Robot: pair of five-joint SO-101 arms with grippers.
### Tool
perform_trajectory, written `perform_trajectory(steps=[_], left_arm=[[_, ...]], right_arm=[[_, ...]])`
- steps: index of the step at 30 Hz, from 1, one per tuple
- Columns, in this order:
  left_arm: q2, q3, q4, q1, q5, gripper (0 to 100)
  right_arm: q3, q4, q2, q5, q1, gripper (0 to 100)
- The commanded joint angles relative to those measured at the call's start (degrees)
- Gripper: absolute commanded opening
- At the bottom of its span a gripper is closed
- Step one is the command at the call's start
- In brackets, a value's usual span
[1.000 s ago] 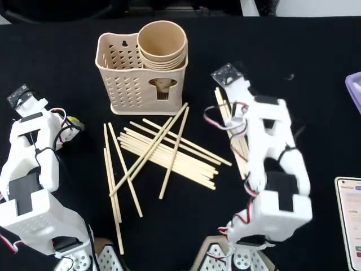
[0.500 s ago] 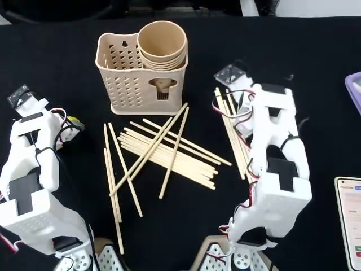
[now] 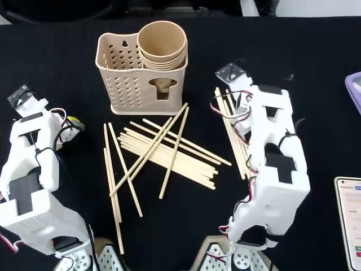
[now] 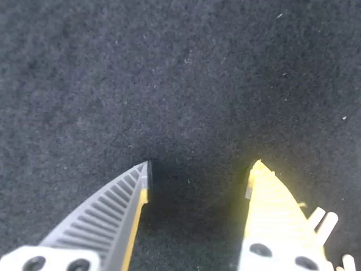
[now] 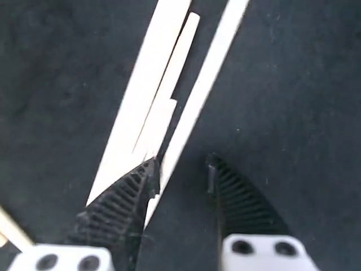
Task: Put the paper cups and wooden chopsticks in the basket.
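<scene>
Right end effector (image 5: 180, 165) is part open, a modest gap between its tips, nothing clamped. It sits low over a small bunch of wooden chopsticks (image 5: 163, 96). These are pale, flat-sided sticks lying nearly parallel on the black tabletop (image 3: 67, 34). One stick runs right along the inner edge of the dark ribbed finger (image 5: 121, 209); contact cannot be told.

Left end effector (image 4: 197, 172) is open wider and holds nothing. Its grey ribbed finger (image 4: 113, 209) and yellow finger (image 4: 271, 209) are spread over bare cloth.

The main chopstick pile (image 3: 169, 149) lies between the two end effectors, nearer the right one. Its thin light-wood sticks are loose and flat; most lie side by side on a slant, a few cross over them, and some lie off toward the left end effector.

The basket (image 3: 121, 84) stands beyond the pile, well apart from both end effectors. It is beige plastic, upright, with perforated walls and a cutout in the front face.

The paper cups (image 3: 162, 42) are plain tan and nested in one upright stack. They sit in the basket compartment on the right end effector's side, rims above the basket wall.

A flat device (image 3: 350, 220) lies outboard of the right arm, its screen print too small to read. A purple object (image 3: 354, 87) sits at the edge on the same side.
</scene>
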Motion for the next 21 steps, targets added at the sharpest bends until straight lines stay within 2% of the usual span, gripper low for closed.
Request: perform_trajectory(steps=[1, 8, 14, 21], left_arm=[[0.26, -2.07, 0.09, -1.27, 0.35, 29], [0.26, -2.07, 0.09, -1.27, 0.35, 29], [0.26, -2.15, 0.09, -1.19, 0.35, 29], [0.26, -2.07, 0.09, -1.19, 0.35, 29]], right_arm=[[-2.59, 0.18, 0.84, -0.79, 0.53, 14.9], [-5.67, 2.46, 0.57, -0.79, 2.64, 14.9], [-11.65, 15.82, -0.48, -1.14, 2.81, 14.9], [-10.42, 16.26, -1.71, -3.52, 1.93, 14.9]])
